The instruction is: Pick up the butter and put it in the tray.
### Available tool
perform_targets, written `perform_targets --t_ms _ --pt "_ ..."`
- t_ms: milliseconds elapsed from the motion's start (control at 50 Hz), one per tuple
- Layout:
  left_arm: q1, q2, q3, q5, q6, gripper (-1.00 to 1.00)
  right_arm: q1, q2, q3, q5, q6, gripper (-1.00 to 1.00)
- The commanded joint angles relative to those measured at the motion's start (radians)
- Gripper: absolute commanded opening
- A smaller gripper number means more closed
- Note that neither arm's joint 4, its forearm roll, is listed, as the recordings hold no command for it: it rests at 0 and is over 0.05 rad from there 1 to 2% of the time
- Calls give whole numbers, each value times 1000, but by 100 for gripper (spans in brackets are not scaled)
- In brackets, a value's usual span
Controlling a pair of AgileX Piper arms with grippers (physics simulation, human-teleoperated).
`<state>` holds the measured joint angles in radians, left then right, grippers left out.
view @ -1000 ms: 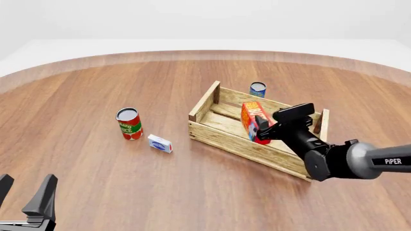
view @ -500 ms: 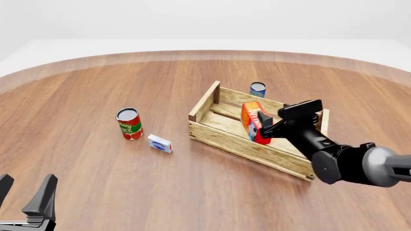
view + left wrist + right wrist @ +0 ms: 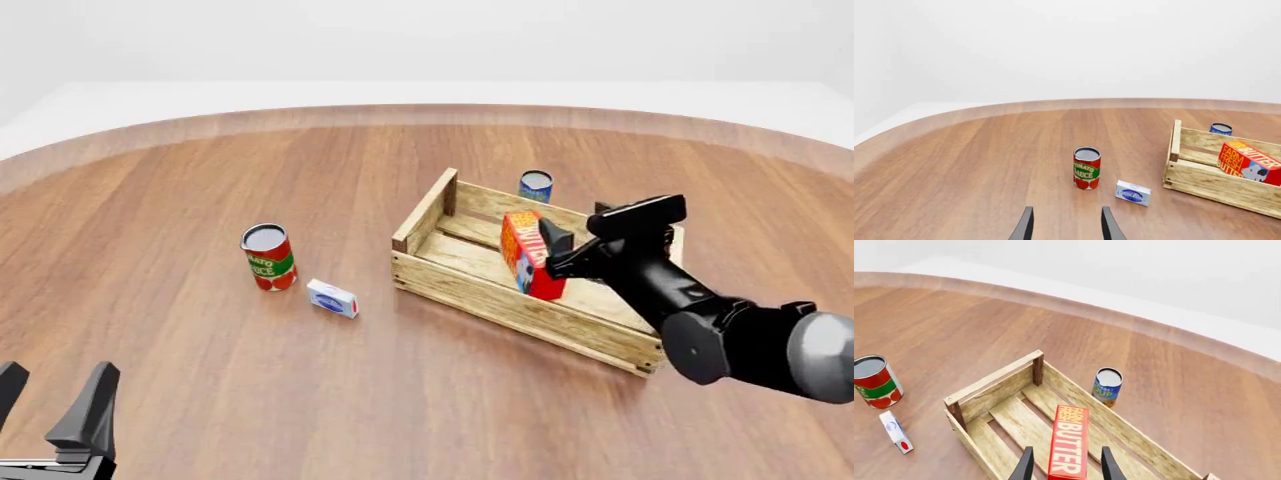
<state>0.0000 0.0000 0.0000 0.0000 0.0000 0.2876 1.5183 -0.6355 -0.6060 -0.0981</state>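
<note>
The butter [image 3: 526, 252], a red and orange carton, stands on its long edge inside the tray [image 3: 454, 285], a light-wood slatted crate right of centre. My right gripper [image 3: 555, 254] hovers over the carton, open. In the right wrist view its fingers straddle the butter [image 3: 1069, 445] with a small gap on each side, above the tray [image 3: 994, 380]. My left gripper [image 3: 51, 395] is open and empty at the near left corner, far from the tray. The left wrist view shows the left gripper [image 3: 1066, 227], the butter [image 3: 1247, 162] and the tray [image 3: 1201, 182].
A tomato sauce can [image 3: 268, 257] stands left of the tray, with a small white-blue box [image 3: 332, 298] beside it. A blue can [image 3: 535, 186] stands just behind the tray's far side. The round wooden table's edge curves along the back.
My right arm has drawn back to the right, its fingers sliding off the butter. The butter stays standing in the tray. The left arm has not moved.
</note>
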Motion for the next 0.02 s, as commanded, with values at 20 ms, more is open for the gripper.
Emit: perform_targets --t_ms 20 --pt "0 0 0 0 0 100 5 -43 2 20 1 100"
